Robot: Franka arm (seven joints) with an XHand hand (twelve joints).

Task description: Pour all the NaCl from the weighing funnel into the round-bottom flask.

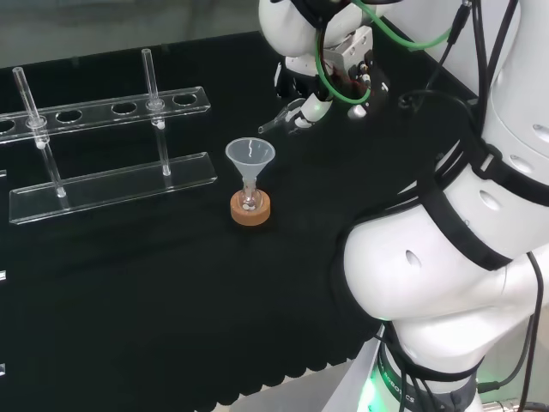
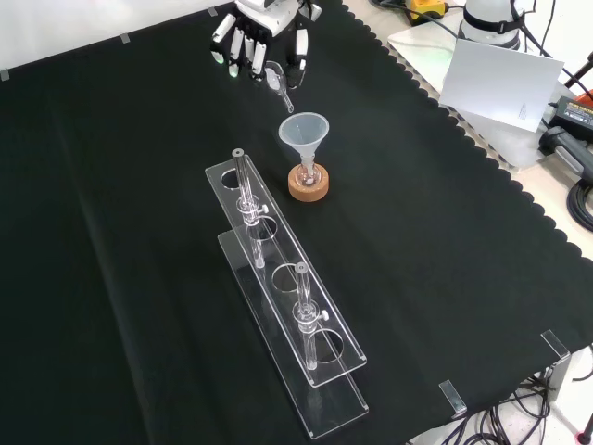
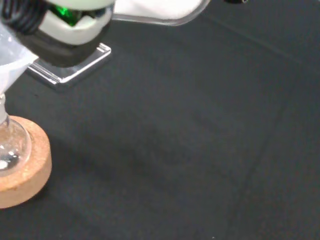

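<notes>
Flask (image 1: 250, 199) stands upright in a cork ring (image 1: 250, 210) on the black surface (image 1: 171, 283), with a clear funnel (image 1: 250, 156) seated in its neck. In the front view the same flask (image 2: 308, 173) and ring (image 2: 309, 184) sit just beyond the far end of a clear rack (image 2: 287, 306), which stands on two clear posts. In the wrist view the flask's round bulb (image 3: 10, 150) rests in the ring (image 3: 22, 167), and a small white speck shows inside the bulb.

The hand (image 2: 264, 32) hangs beyond the flask in the front view, well above the surface, its fingers curled round the weighing funnel (image 2: 276, 82). The weighing funnel is tilted, its narrow spout pointing down toward the funnel's rim, near it but apart from it. In the head view the hand (image 1: 310, 101) is to the right of the flask and higher, and the weighing funnel (image 1: 279, 122) slants from it toward the funnel's mouth. What the weighing funnel holds cannot be told.
</notes>
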